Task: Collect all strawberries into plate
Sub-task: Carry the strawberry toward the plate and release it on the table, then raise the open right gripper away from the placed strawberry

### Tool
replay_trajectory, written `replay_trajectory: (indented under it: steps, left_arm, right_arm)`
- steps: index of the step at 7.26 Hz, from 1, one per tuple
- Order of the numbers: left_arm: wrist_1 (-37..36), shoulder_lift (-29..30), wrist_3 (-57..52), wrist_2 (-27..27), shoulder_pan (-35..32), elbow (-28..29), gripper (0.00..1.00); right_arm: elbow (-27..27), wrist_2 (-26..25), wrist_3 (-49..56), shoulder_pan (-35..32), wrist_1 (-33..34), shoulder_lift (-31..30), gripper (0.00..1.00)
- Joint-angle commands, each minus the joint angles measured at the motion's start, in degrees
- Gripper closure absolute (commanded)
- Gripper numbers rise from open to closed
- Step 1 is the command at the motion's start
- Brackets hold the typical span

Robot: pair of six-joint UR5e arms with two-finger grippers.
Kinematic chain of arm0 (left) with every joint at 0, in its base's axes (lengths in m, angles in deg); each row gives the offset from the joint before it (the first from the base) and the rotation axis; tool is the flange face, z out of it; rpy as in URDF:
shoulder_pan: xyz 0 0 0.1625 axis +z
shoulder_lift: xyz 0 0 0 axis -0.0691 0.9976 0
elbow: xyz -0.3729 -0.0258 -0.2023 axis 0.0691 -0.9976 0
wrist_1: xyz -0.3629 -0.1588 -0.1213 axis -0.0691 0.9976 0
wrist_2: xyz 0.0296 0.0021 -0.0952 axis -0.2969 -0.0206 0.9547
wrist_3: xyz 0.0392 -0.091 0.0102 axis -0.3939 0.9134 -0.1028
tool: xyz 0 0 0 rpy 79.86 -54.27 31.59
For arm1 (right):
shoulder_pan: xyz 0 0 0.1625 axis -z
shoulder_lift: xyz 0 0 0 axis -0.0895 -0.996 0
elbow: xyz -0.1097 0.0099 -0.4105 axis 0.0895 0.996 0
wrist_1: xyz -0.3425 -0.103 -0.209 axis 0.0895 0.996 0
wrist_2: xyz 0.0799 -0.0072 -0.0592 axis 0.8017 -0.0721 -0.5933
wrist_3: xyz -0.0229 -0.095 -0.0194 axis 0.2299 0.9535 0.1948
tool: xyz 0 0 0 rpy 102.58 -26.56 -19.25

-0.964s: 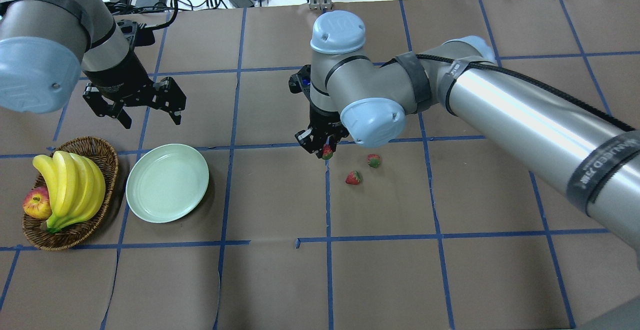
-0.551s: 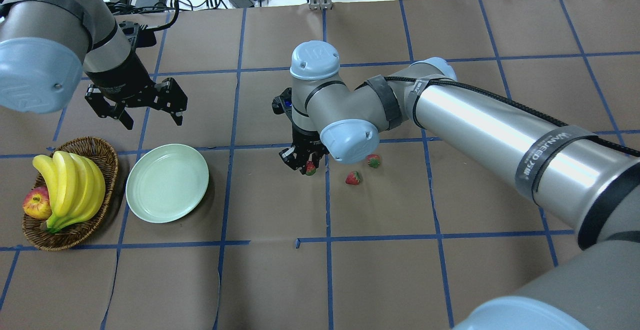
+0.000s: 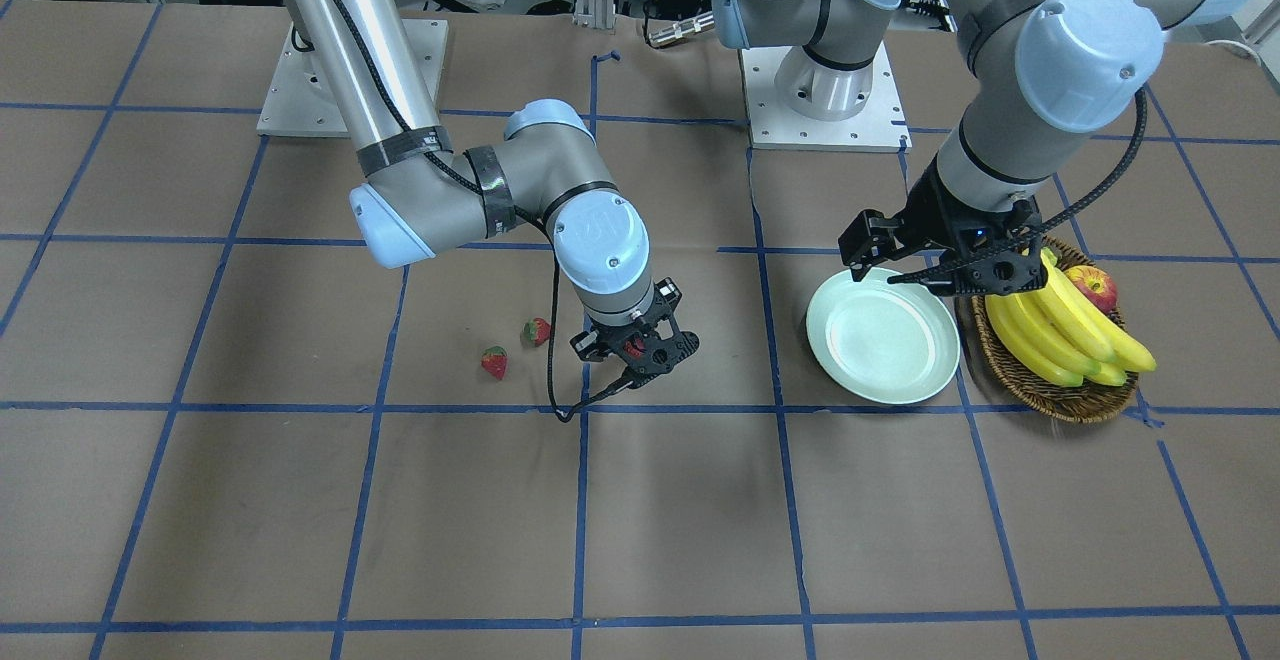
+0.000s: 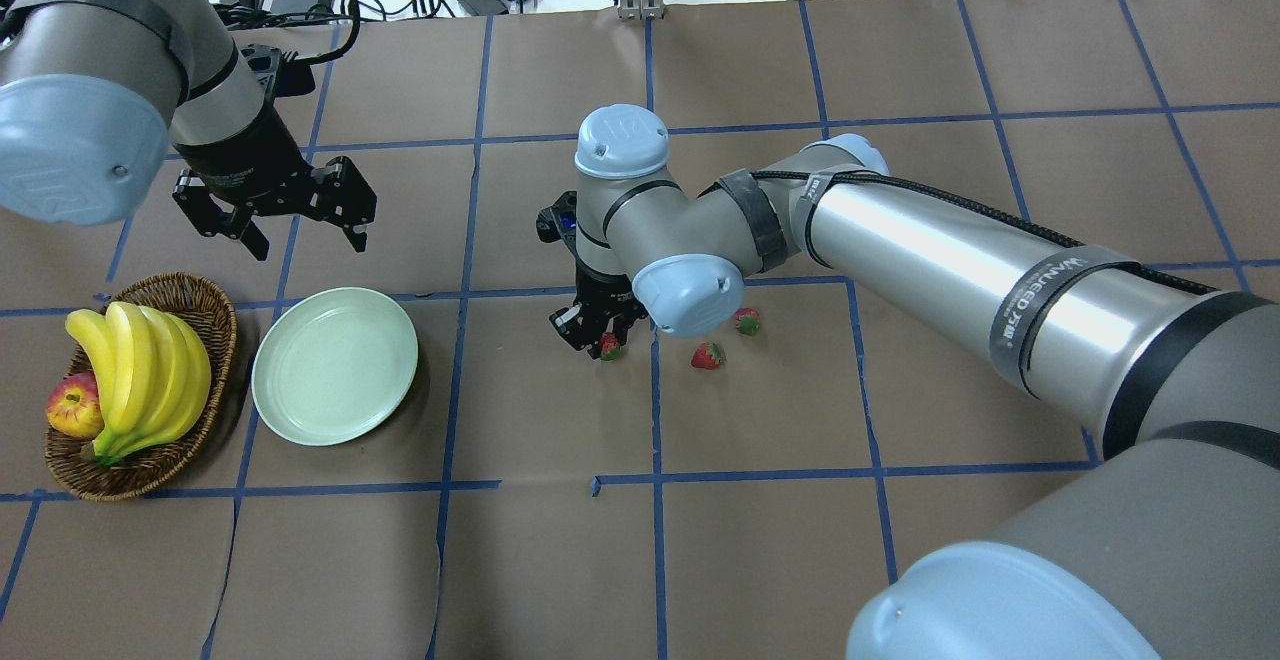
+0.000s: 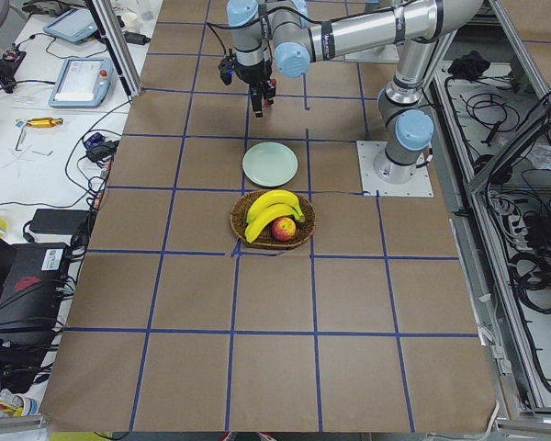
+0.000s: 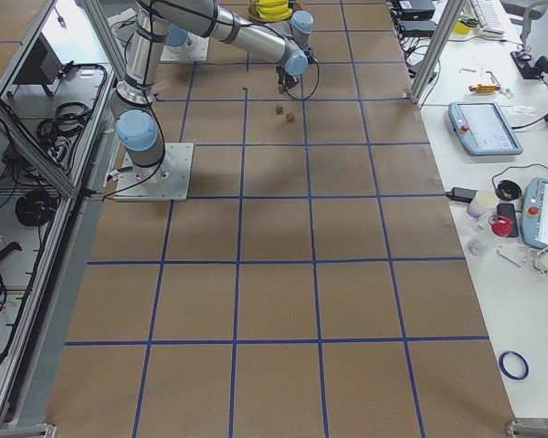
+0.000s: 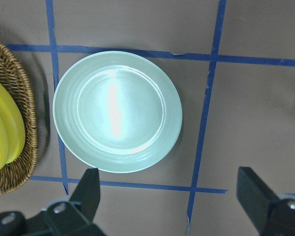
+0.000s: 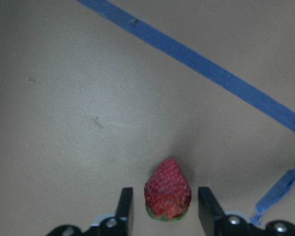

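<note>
I've swung the right gripper [image 4: 600, 343] closer to the plate [image 4: 334, 366], jaws opening around one strawberry [image 8: 167, 189]. Nothing's plated yet, two strawberries [image 4: 707, 356] farther off; left gripper [image 4: 305, 240] jaws spread.

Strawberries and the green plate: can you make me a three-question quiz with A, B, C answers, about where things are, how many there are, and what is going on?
1. The round pale mint-green plate is: A) empty B) full of bananas C) upside down.
2. How many small red strawberries lie on the brown paper table? A) one B) three C) five.
3. Where is the third strawberry? A) in the wicker basket B) on the plate C) between the fingers of the right gripper.

Answers: 1 A, its glossy inside is bare. 2 B, two of them lie close together. 3 C, the right wrist view shows it loose between the fingers.
</note>
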Motion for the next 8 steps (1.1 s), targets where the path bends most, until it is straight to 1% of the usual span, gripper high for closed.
replay_trajectory:
  steps: [1, 2, 3, 4, 5, 7, 8]
  left_arm:
    - [0.0, 0.0, -0.1, 0.0, 0.0, 0.1, 0.00]
    - [0.0, 0.1, -0.1, 0.0, 0.0, 0.1, 0.00]
    - [-0.1, 0.0, -0.1, 0.0, 0.0, 0.1, 0.00]
    - [-0.1, 0.1, 0.0, 0.0, 0.0, 0.1, 0.00]
    - [0.0, 0.2, 0.2, 0.1, 0.0, 0.1, 0.00]
    - [0.0, 0.3, 0.8, 0.1, -0.1, 0.1, 0.00]
    - [-0.1, 0.3, 1.0, 0.1, -0.4, 0.1, 0.00]
  right_arm:
    - [0.2, -0.6, -1.4, 0.1, -1.7, -3.6, 0.00]
    - [0.5, -1.8, -1.4, 1.2, -3.2, -6.5, 0.00]
    - [2.0, -2.3, -1.5, 3.5, -6.0, -8.8, 0.00]
    - [3.5, -6.5, 0.0, 7.3, -9.3, -10.1, 0.00]
    - [3.2, -9.0, 2.2, 10.0, -9.8, -10.4, 0.00]
    - [1.6, -9.9, 2.0, 11.3, -9.6, -9.6, 0.00]
    - [-0.2, -9.2, 0.5, 11.6, -9.2, -8.8, 0.00]
